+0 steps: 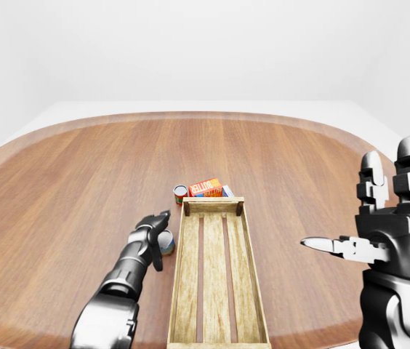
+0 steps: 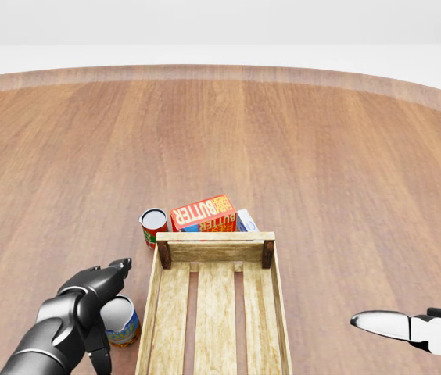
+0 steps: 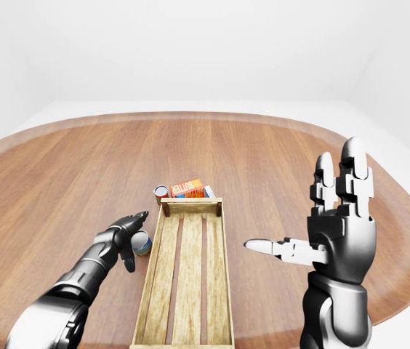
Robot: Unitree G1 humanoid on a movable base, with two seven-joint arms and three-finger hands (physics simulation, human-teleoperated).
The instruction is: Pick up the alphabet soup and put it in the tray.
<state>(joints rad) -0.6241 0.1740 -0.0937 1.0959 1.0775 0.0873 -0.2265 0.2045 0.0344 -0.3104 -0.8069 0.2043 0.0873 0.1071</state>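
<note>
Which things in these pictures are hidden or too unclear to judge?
- Can beside the tray: label partly covered by the left hand; contact cannot be told.
- Blue-white carton: mostly hidden behind the butter box and tray wall.
- Red can: label too small to read.
- Right hand: cut off by the head view's edge.

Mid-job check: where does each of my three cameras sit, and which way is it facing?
Head view: on the head, tilted down at the slatted wooden tray; dark left hand over a blue-labelled can.
Left-eye view: head-mounted, wider over the round wooden table; open right hand raised.
Right-eye view: nearly the same picture, including the orange butter box.
</note>
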